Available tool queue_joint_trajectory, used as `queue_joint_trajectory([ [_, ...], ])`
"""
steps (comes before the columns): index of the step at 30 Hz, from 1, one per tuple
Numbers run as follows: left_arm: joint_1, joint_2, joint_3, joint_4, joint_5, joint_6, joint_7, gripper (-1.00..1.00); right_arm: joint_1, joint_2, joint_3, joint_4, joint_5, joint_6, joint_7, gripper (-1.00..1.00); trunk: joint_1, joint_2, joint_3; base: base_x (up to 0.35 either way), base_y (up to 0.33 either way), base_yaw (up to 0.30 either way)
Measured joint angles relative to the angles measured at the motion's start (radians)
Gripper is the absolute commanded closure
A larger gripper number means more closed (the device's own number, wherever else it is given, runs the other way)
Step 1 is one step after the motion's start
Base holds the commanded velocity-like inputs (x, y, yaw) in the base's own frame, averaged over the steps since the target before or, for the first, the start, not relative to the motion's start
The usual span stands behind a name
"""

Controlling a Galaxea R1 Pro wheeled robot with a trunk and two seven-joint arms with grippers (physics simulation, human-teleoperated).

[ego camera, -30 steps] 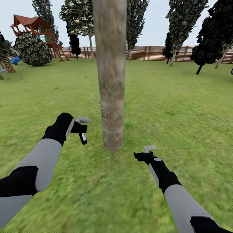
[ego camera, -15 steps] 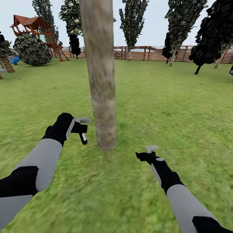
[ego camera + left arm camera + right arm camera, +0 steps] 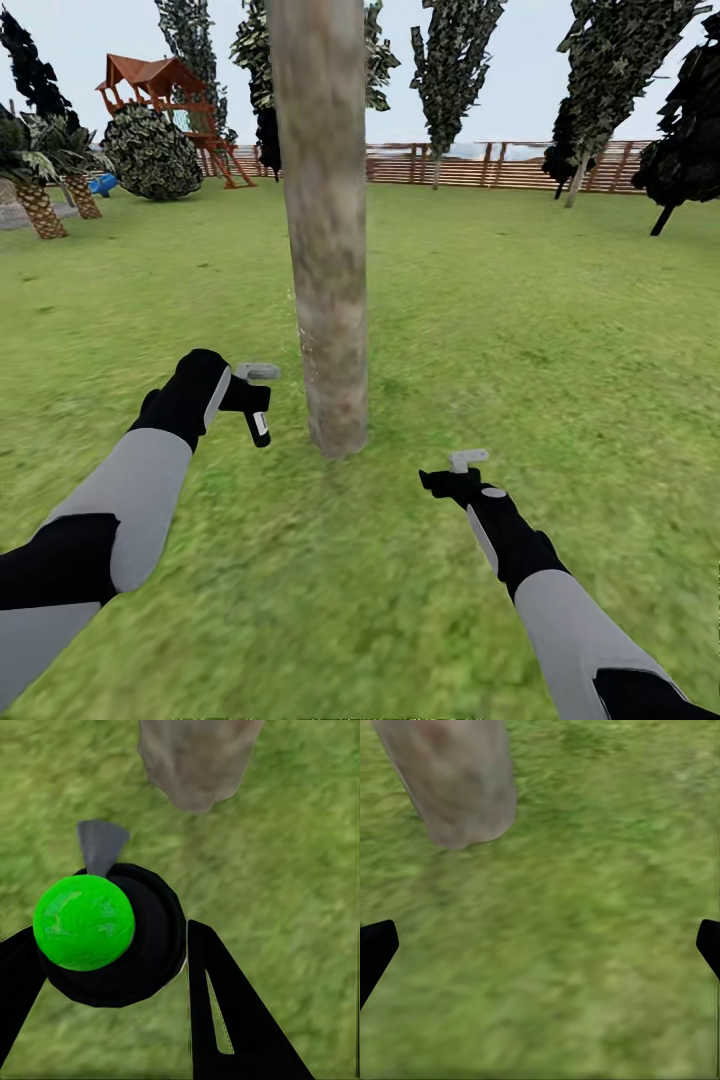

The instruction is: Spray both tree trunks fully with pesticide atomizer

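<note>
atomizer: black sprayer (image 3: 255, 405) held in the left gripper (image 3: 243, 392), just left of the trunk (image 3: 325, 250); in the left wrist view its round black body with a green cap (image 3: 84, 921) sits between the fingers (image 3: 232, 1020), a grey tab pointing toward the trunk base (image 3: 199, 761).
why held so: looks aimed at the lower trunk from close range, so spray would land on bark and not grass; judged mid-spray on this tree.
left arm: reaches forward and slightly inward, forearm raised off the lawn (image 3: 560, 300), wrist level with the lower trunk, near it but apart.
left pincer: clenched on the atomizer.
right arm: stretched forward and low on the right, near side of the trunk, well clear of it; likely kept out of the spray path.
right pincer: right gripper (image 3: 458, 472) released, nothing in it; right wrist view shows fingertips (image 3: 375, 949) spread wide over grass.
trunk: thick mottled column, centre-left, upright, base in grass.
far: fence (image 3: 500, 165) across the back, play tower (image 3: 160, 85) far left, palm (image 3: 40, 190) at the left edge, dark conifers along the fence.
second tree: cannot tell which it is from here.
</note>
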State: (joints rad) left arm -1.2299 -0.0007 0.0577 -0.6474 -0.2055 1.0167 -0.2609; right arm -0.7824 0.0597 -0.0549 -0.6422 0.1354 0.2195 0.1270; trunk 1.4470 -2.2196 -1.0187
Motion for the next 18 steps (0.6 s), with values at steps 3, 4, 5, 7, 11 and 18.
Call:
queue_joint_trajectory([
  [3, 0.000, 0.000, 0.000, 0.001, 0.001, 0.000, 0.000, 1.00, 0.000, -0.001, 0.000, 0.000, 0.000, 0.000, 0.000, -1.00, 0.000, 0.000, 0.000, -0.011, -0.272, -0.130],
  [4, 0.000, 0.000, 0.000, 0.000, 0.000, -0.001, 0.000, 1.00, 0.000, 0.000, 0.000, -0.001, 0.000, 0.000, 0.000, -1.00, 0.000, 0.000, 0.000, -0.003, -0.268, -0.256],
  [5, -0.001, 0.000, 0.000, 0.000, 0.001, -0.001, 0.000, 1.00, 0.000, -0.001, 0.000, -0.001, 0.000, 0.000, 0.000, -1.00, 0.000, 0.000, 0.000, -0.001, -0.264, -0.277],
  [7, 0.000, 0.000, 0.001, 0.003, 0.001, -0.001, 0.000, 1.00, 0.001, 0.000, -0.001, -0.001, 0.000, 0.000, 0.000, -1.00, 0.000, 0.000, 0.000, 0.000, -0.172, -0.231],
  [11, 0.005, 0.003, 0.002, 0.003, 0.000, 0.000, 0.001, 1.00, 0.000, 0.000, -0.001, 0.000, 0.000, -0.001, 0.000, -1.00, 0.000, 0.000, 0.000, 0.000, -0.024, -0.040],
  [18, -0.054, 0.023, 0.003, 0.012, 0.008, 0.007, -0.001, 1.00, 0.000, -0.001, 0.001, 0.000, 0.000, -0.001, 0.000, -1.00, 0.000, 0.000, 0.000, 0.000, -0.001, -0.001],
])
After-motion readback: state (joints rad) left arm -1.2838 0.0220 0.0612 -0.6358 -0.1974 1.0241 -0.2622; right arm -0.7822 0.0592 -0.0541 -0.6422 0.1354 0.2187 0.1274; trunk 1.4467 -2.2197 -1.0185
